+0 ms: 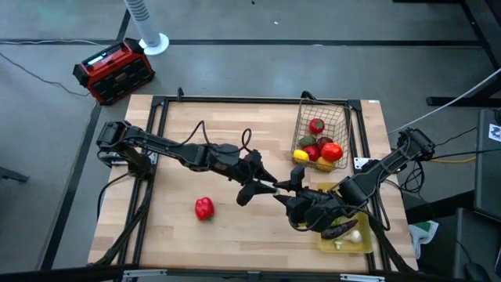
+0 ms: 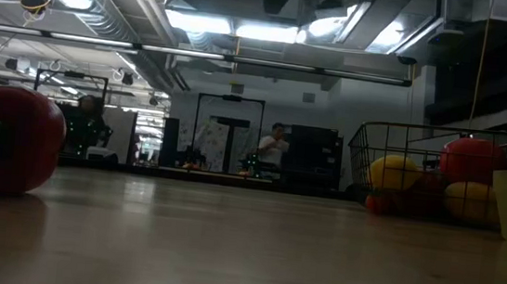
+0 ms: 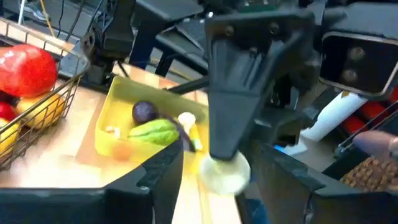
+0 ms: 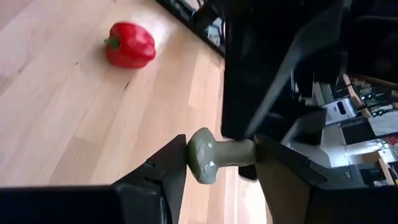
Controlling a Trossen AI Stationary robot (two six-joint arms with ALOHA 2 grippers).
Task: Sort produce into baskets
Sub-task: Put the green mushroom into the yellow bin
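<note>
While no writing is legible, right gripper (image 4: 217, 163) pinches a mushroom (image 4: 214, 158); left gripper (image 3: 214, 171) seemingly spread.

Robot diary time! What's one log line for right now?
step: handover | right pincer: shut on mushroom | left pincer: open around it | pepper: on table

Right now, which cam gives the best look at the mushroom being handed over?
Right wrist view: the mushroom sits between the right gripper fingers, cap and stem clear. Left wrist view shows only its pale cap, blurred. High view hides it among the arms; low view misses it.
</note>
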